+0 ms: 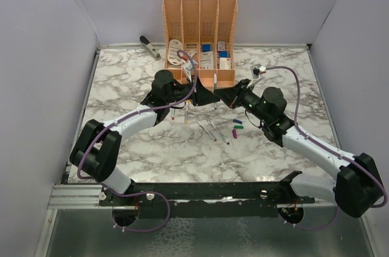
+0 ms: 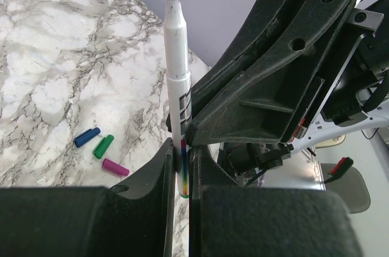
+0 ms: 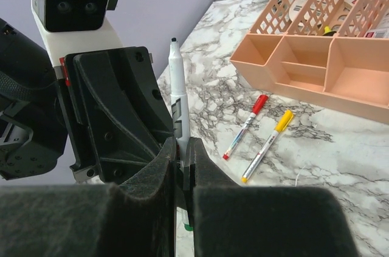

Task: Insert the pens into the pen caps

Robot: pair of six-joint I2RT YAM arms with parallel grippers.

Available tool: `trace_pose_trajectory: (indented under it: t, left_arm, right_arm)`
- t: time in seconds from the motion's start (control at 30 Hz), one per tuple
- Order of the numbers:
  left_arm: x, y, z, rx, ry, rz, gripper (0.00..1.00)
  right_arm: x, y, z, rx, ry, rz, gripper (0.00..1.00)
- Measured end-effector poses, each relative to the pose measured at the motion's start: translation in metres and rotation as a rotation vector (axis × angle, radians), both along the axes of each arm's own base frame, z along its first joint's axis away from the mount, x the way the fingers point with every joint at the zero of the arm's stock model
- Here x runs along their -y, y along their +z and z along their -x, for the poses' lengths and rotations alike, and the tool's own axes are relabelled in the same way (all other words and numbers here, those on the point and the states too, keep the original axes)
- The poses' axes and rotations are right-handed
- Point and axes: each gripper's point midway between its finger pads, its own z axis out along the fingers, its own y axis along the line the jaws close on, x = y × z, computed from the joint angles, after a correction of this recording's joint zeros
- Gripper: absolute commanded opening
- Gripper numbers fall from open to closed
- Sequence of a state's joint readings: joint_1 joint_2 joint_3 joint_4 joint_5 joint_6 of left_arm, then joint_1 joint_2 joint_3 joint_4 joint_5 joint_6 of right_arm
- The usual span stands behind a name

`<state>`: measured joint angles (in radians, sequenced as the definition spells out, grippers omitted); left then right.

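Note:
Both grippers meet above the table's middle on one white pen with a green tip [image 2: 178,68], held level, pointing front to back; it also shows in the right wrist view [image 3: 177,87]. My left gripper [image 2: 181,157] is shut on its barrel. My right gripper [image 3: 182,154] is shut on the same pen, just beside the left fingers. In the top view the left gripper [image 1: 203,96] and the right gripper [image 1: 228,98] touch tip to tip. Blue [image 2: 87,137], green [image 2: 103,146] and purple [image 2: 115,167] caps lie loose on the marble. A red-capped pen [image 3: 244,126] and a yellow-capped pen [image 3: 265,146] lie side by side.
An orange desk organiser [image 1: 199,38] stands at the back, its front tray close behind the grippers. A stapler [image 1: 149,47] lies at the back left. Two uncapped pens [image 1: 211,130] lie on the marble table [image 1: 127,81] in front of the grippers. Grey walls close in both sides.

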<state>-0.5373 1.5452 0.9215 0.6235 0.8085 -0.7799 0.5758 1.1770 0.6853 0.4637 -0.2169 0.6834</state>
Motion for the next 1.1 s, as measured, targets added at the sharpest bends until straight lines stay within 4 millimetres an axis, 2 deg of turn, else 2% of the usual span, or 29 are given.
trace_pose_trajectory:
  t: [0.17, 0.23, 0.27, 0.3, 0.33, 0.4, 0.47, 0.53, 0.6, 0.67, 0.73, 0.83, 0.9, 1.03, 1.1]
  left_arm:
    - [0.001, -0.002, 0.002, 0.004, -0.005, 0.003, 0.0]
    - [0.002, -0.004, 0.006, 0.008, -0.011, 0.003, 0.0]
    - [0.003, -0.005, 0.008, 0.01, -0.014, 0.003, 0.0]
    - [0.003, -0.006, 0.009, 0.016, -0.011, 0.0, 0.0]
    - [0.001, -0.009, 0.009, 0.012, -0.005, -0.009, 0.0]
    - [-0.005, -0.019, 0.007, -0.006, 0.018, -0.037, 0.0]
    - [-0.011, -0.031, 0.005, -0.025, 0.045, -0.075, 0.0]
    - [-0.015, -0.039, 0.004, -0.031, 0.064, -0.105, 0.0]
    - [-0.018, -0.042, 0.004, -0.027, 0.076, -0.13, 0.0]
    - [-0.021, -0.043, 0.004, -0.017, 0.086, -0.149, 0.01]
    - [-0.023, -0.042, 0.005, -0.003, 0.092, -0.16, 0.07]
    - [-0.025, -0.043, 0.005, 0.008, 0.099, -0.173, 0.05]
    - [-0.026, -0.045, 0.004, 0.005, 0.103, -0.183, 0.02]
    - [-0.027, -0.047, 0.004, 0.005, 0.106, -0.191, 0.0]
    - [-0.027, -0.047, 0.004, 0.008, 0.107, -0.192, 0.0]
  right_arm:
    - [0.009, 0.0, 0.001, 0.024, -0.031, 0.051, 0.11]
    - [0.012, -0.001, 0.003, 0.025, -0.046, 0.076, 0.18]
    - [0.013, -0.001, 0.005, 0.026, -0.053, 0.087, 0.31]
    - [0.015, -0.001, 0.006, 0.027, -0.063, 0.098, 0.52]
    - [0.021, 0.004, 0.005, 0.039, -0.097, 0.101, 0.68]
    - [0.04, 0.022, -0.001, 0.082, -0.195, 0.099, 0.84]
    - [0.06, 0.046, -0.006, 0.136, -0.296, 0.09, 0.9]
    - [0.076, 0.066, -0.009, 0.175, -0.376, 0.096, 0.9]
    - [0.088, 0.077, -0.014, 0.193, -0.441, 0.118, 0.86]
    - [0.097, 0.077, -0.019, 0.191, -0.491, 0.172, 0.76]
    - [0.107, 0.067, -0.026, 0.178, -0.531, 0.26, 0.64]
    - [0.118, 0.035, -0.035, 0.122, -0.56, 0.426, 0.4]
    - [0.123, 0.011, -0.037, 0.074, -0.556, 0.529, 0.29]
    - [0.134, -0.044, -0.032, -0.042, -0.508, 0.746, 0.28]
    - [0.138, -0.064, -0.025, -0.086, -0.469, 0.828, 0.29]
